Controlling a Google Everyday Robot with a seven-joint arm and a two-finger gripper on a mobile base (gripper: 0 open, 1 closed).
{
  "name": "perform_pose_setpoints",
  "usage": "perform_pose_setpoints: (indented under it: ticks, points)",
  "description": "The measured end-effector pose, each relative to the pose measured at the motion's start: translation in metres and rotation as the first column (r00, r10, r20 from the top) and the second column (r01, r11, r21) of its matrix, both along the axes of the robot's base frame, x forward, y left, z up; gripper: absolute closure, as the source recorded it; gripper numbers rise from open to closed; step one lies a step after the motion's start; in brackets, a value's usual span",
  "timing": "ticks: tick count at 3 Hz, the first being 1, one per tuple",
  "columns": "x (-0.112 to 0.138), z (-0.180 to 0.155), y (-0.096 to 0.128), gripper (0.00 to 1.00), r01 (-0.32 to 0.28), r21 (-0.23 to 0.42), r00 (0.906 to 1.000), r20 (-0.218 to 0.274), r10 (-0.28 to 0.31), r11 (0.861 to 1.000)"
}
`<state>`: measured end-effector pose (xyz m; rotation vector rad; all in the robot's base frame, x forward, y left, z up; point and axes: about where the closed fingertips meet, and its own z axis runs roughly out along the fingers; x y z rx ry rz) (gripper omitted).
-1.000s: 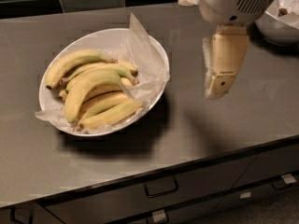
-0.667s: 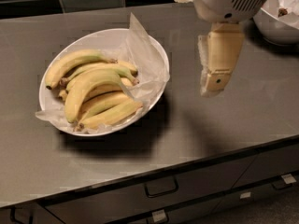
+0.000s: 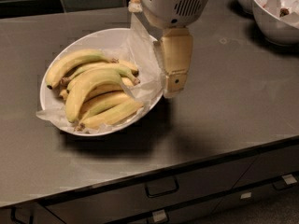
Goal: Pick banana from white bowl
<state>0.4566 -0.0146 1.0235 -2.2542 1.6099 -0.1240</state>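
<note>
The white bowl (image 3: 103, 38) sits on the grey counter at left centre, wide and shallow, lined with crumpled translucent paper (image 3: 140, 41). Several bananas lie in it. The banana (image 3: 88, 84) is the thick, strongly curved one across the middle of the pile, pale yellow with a green tinge. My gripper (image 3: 172, 91) hangs down from the white wrist housing (image 3: 173, 3), above the bowl's right rim and to the right of the bananas, not touching them. It holds nothing I can see.
Two smaller, deeper white bowls (image 3: 275, 13) stand at the back right corner. The counter's front edge runs above drawers with metal handles (image 3: 161, 188). A dark tiled wall lies behind the counter.
My gripper has moved left, from over the bare counter to the bowl's right rim. The bowl and the bananas have not moved.
</note>
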Motion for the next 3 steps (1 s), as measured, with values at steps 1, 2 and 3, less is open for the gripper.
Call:
perform_pose_setpoints:
  ticks: [1, 2, 3]
  points:
    - [-0.001, 0.004, 0.037, 0.0, -0.087, 0.017, 0.9961, 0.013, 0.087, 0.996]
    - [-0.001, 0.004, 0.037, 0.0, -0.087, 0.017, 0.9961, 0.013, 0.087, 0.996]
    - [-0.005, 0.01, 0.056, 0.0, -0.126, 0.021, 0.9916, 0.033, 0.125, 0.992]
